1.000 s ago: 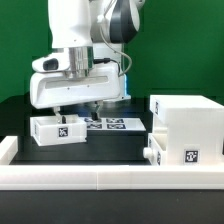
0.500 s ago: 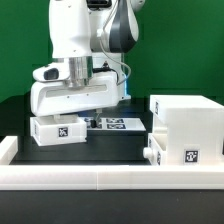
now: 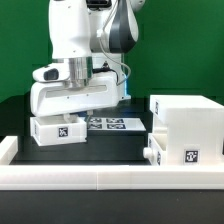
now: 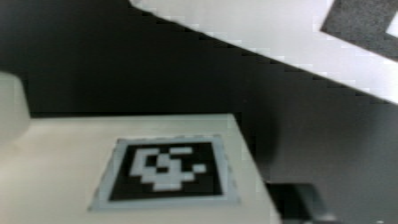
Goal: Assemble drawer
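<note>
Hanging low at a small tray (image 3: 57, 130), the claw (image 3: 78, 116) hides its fingertips; cannot tell its grip

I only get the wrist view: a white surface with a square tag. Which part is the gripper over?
Observer: The gripper is low over the small tray at the exterior view's left.
Operator: Where is the casing?
Observer: The tall casing stands at the exterior view's right, apart from that tray.
Operator: Anything between them?
Observer: The marker board lies flat between them.
</note>
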Action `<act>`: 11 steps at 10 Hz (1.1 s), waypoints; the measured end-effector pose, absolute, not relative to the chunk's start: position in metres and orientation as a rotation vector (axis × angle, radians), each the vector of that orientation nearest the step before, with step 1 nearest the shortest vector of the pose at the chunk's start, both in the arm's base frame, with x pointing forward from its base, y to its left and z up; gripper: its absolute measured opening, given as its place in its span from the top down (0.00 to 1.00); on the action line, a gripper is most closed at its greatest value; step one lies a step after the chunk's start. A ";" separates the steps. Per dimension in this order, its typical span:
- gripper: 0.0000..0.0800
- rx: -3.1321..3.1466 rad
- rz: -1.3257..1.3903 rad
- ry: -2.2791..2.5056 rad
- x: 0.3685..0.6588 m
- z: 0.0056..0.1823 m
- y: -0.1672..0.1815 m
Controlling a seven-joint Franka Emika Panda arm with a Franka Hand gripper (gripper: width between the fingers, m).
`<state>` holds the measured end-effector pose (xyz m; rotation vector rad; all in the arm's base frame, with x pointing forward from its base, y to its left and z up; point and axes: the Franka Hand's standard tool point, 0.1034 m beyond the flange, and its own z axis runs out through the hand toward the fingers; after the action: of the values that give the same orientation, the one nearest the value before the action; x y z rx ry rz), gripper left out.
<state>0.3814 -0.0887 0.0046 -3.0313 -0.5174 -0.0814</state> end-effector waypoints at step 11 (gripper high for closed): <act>0.94 -2.982 -0.147 -0.702 0.461 0.037 -0.003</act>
<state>0.4611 -0.0035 0.0371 -2.9819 -0.7021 -0.1474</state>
